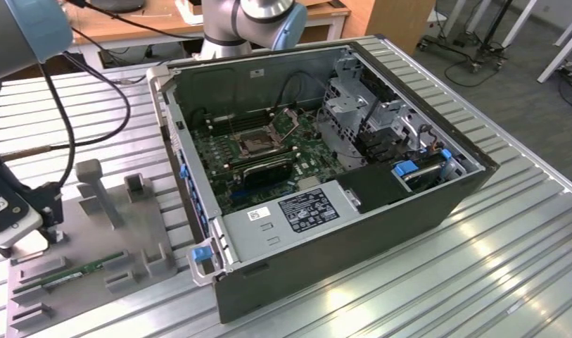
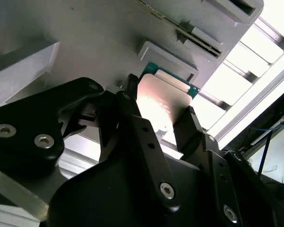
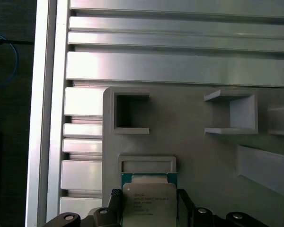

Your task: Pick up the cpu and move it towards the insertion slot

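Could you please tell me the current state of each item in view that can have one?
cpu: gripped at two opposite edges, at its pocket on the grey fixture.
gripper: fingers shut on the cpu.
insertion slot: dark centre exposed, no chip in it.
computer case: lying on its side, side panel off.
memory stick: standing on its long edge in the grey fixture.

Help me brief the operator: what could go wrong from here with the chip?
Slip: the end effector pinches the cpu by two thin edges only, so it may tilt or drop.
Collision: the insertion slot lies inside the computer case, beyond its raised wall and the grey fixture's upright posts; the carry could clip either.
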Controlling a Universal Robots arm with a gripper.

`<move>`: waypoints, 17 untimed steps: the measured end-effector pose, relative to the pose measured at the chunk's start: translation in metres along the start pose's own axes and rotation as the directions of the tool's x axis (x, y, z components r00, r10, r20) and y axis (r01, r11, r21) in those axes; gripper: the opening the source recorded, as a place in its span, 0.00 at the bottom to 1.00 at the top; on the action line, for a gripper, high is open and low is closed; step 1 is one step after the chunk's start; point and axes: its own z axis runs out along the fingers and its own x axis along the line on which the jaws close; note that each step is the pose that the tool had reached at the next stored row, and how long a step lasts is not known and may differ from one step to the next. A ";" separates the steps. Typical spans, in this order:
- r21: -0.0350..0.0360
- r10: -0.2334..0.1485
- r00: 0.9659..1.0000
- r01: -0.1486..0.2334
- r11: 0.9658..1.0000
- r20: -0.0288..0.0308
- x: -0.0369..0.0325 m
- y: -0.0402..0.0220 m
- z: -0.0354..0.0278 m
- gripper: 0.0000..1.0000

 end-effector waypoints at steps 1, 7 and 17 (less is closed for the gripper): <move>0.000 0.000 1.000 0.000 1.000 0.000 0.0000 0.0001 -0.0024 0.55; 0.000 0.000 1.000 0.000 1.000 0.000 0.0000 0.0005 -0.0170 0.55; 0.000 0.000 1.000 0.000 1.000 0.000 0.0000 0.0006 -0.0230 0.55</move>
